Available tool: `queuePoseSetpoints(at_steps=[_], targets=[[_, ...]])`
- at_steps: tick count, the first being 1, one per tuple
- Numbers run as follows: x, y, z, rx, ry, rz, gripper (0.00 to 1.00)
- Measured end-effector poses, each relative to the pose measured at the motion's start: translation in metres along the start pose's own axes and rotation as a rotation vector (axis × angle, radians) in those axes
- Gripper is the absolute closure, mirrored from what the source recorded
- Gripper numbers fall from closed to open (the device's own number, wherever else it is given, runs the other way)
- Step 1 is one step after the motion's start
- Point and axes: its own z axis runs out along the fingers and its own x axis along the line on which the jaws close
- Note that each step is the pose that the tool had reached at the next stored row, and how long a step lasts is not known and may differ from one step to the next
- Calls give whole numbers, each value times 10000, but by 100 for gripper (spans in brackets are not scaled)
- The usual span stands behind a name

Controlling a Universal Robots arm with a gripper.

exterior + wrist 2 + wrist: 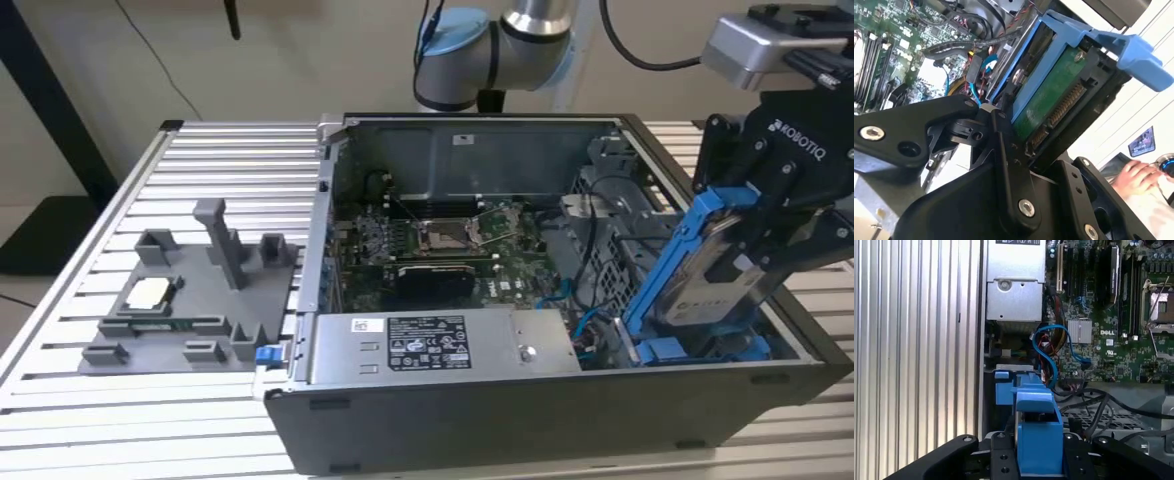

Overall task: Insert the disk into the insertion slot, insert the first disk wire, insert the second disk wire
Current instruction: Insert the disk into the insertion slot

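Gripper (765,238) pinching disk (703,298), long axis steeply tilted. Insertion slot (705,350) directly under disk's lower end.

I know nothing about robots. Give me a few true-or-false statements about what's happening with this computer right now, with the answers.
1. The gripper is shut on the disk, which sits in its blue carrier. True.
2. The disk lies flat inside the computer case. False: it stands tilted, its upper end sticking out above the case.
3. The case is closed up. False: it is open, and the motherboard shows.
4. A grey fixture tray sits on the slatted table, outside the case at the exterior view's left. True.
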Motion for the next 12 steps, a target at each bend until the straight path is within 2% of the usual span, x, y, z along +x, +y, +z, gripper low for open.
queuePoseSetpoints(at_steps=[1, 3, 4, 12], targets=[[1, 2, -12, -63, 5, 3, 67], [0, -3, -15, -263, 4, 1, 67], [0, -9, -10, -291, 5, 1, 67], [-3, -126, 117, -339, 18, 0, 67]])
